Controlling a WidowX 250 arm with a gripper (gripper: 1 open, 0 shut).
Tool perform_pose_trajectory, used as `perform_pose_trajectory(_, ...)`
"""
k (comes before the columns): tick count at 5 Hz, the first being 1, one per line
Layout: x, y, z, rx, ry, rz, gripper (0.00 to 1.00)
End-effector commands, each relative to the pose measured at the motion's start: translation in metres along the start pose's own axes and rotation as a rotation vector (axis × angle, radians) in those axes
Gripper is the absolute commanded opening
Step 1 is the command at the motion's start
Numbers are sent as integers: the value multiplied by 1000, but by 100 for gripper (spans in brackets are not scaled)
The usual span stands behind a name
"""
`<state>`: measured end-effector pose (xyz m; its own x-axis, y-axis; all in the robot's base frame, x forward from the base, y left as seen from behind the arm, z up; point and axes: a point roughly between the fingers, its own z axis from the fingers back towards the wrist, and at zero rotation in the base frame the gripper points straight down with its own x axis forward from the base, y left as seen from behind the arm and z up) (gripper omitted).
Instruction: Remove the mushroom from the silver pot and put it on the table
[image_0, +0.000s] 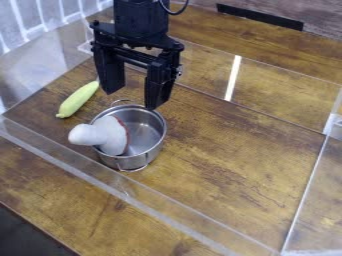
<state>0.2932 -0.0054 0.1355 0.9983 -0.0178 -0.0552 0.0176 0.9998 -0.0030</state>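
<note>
We see the table (221, 150), brown plank with visible grain, clear walls along its edges. Above the pot's far side hangs the gripper (136, 70), black, jaws wide apart, nothing held. Below it, the pot (150, 146): round, shiny steel, small side handles. The mushroom (99, 134) lies tilted in it, thick whitish stem jutting over the rim, a sliver of reddish cap inside. We note a yellow-green cob (78, 99) near the pot.
</note>
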Motion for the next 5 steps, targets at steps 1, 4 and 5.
perform_pose_trajectory(1,2,6,-11,0,26,41,100)
perform_pose_trajectory(4,8,36,-60,11,-31,10,100)
perform_pose_trajectory(5,22,35,-67,5,-48,-23,100)
